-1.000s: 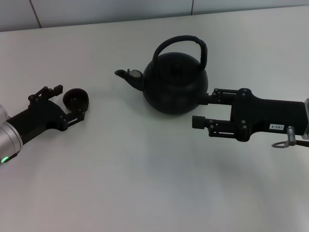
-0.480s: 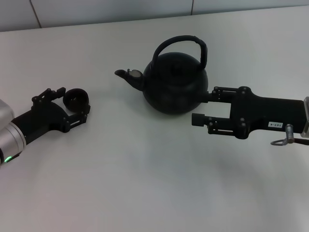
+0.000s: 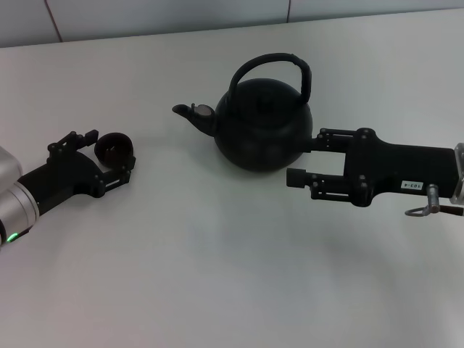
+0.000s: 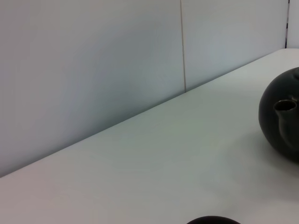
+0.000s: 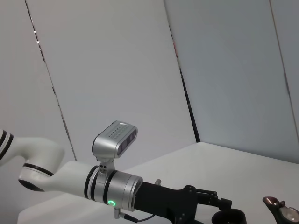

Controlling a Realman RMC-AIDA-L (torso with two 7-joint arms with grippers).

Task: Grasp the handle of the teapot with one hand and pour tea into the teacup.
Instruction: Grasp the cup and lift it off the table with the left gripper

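Note:
The matte-black teapot (image 3: 264, 119) stands at the table's middle, its spout (image 3: 190, 112) pointing toward the robot's left, its arched handle (image 3: 290, 62) upright. My right gripper (image 3: 307, 158), the labelled hand, is raised beside the pot's right flank, open, with its far finger (image 3: 324, 138) overlapping the pot's body only in the head view and nothing between the fingers. The tiny black teacup (image 3: 114, 148) sits at the left. My left gripper (image 3: 109, 155) is open with the cup between its fingers. The left wrist view shows the pot's side (image 4: 282, 123) and the cup's rim (image 4: 212, 220).
A white table (image 3: 217, 254) carries everything, and a pale panelled wall (image 3: 145, 14) runs along its far edge. The right wrist view shows my left arm (image 5: 112, 186) with its camera, the teacup (image 5: 227, 217) and the spout's tip (image 5: 279, 211).
My left gripper has barely moved and its fingers straddle the teacup as before. The right gripper has crept slightly toward the teapot. Teapot and cup stay put.

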